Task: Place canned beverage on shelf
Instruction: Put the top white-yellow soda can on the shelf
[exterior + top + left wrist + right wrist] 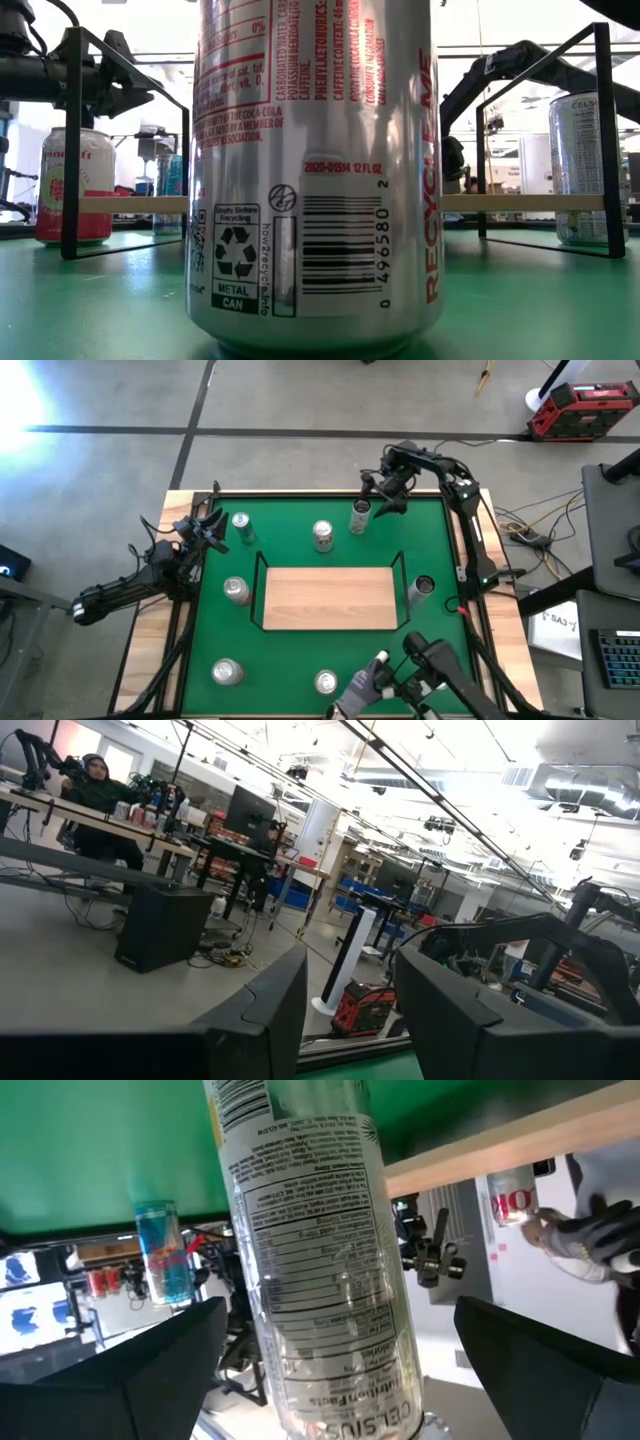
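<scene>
high view: shelf (pixel 330 597) lies mid-table, bare, cans around it. right gripper (pixel 383 497) sits at the far edge, just beside a slim can (pixel 360 517) standing on the felt (pixel 300 660). left gripper (pixel 212 530) waits at the left edge near another can (pixel 241 527). a gloved hand (pixel 365 682) shows at the near edge.

low view: a silver can (pixel 315 160) fills the foreground; shelf (pixel 520 202) behind it.

left wrist view: fingers (pixel 470 1020) released, nothing between.

right wrist view: fingers (pixel 150 1370) spread wide either side of the slim can (pixel 310 1280), not touching.

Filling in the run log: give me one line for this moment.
right gripper: jaws open around can, far edge | left gripper: open, idle | shelf: bare
</scene>
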